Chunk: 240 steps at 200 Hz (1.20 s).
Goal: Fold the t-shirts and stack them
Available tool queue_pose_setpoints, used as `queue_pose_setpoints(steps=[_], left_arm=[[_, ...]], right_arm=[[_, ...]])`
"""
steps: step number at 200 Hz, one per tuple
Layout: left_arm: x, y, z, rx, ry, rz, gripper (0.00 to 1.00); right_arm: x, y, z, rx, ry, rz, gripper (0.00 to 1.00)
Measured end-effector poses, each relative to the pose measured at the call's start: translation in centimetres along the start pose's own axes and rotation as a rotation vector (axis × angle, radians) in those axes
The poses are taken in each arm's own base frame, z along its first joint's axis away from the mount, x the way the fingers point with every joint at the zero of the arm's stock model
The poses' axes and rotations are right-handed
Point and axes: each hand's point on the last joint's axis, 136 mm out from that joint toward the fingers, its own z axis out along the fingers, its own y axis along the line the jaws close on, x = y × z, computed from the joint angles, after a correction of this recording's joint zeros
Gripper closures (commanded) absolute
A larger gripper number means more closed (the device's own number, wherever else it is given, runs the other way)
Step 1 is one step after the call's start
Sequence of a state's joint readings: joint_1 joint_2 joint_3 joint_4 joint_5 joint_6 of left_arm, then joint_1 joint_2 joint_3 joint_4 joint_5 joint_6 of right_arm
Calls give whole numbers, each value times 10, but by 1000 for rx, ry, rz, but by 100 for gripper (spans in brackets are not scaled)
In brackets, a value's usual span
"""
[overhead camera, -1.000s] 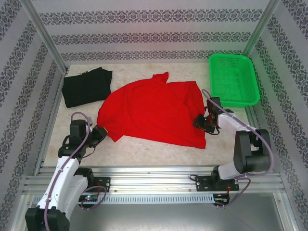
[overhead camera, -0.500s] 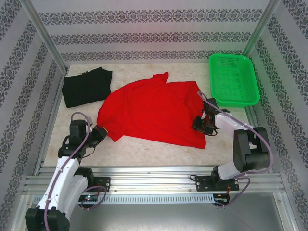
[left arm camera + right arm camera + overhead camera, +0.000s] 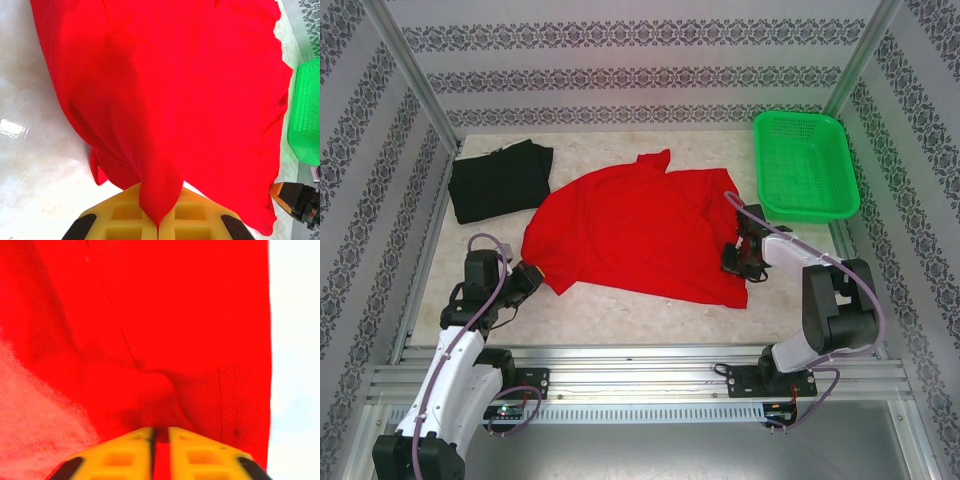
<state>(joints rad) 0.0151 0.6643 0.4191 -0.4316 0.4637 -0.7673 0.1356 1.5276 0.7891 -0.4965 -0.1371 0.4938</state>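
Observation:
The red t-shirt lies spread out in the middle of the table, plain side up. A black t-shirt lies folded at the back left. My left gripper is shut on the red shirt's near-left corner. In the left wrist view a fold of red cloth is pinched between the yellow fingers. My right gripper sits at the shirt's right edge. In the right wrist view its yellow fingers stand nearly together with a bunched ridge of red cloth caught between them.
A green mesh basket stands at the back right, also seen at the right edge of the left wrist view as the basket. Patterned walls close in the table on three sides. Bare tabletop runs along the front.
The right gripper has closed its fingers on the red shirt's right edge and shifted slightly towards the shirt. The left arm and both shirts have not moved.

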Motion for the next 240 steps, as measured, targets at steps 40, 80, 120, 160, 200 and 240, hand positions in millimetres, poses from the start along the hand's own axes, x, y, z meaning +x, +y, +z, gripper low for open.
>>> queue_pose_setpoints(steps=[40,80,120,160,200,240], left_arm=[[0,0,0,-1,1,3,100],[1,0,-1,0,1,3,100],[1,0,-1,-1,2,3,100],[1,0,-1,-1,2,4,100],[-1,-3,-3,5,-4,13,100],[0,-3,-4,5,-4,21,100]], right_arm=[[-9,4,-5,-7,-26,3,100],[-17,11,-22,-39,-84,-5,100],[-24,20,-34,-76,-109,8,57],[-11,30,-34,-81,-51,13,53],[-1,26,-26,-21,9,19,56],[3,16,-15,39,41,24,58]])
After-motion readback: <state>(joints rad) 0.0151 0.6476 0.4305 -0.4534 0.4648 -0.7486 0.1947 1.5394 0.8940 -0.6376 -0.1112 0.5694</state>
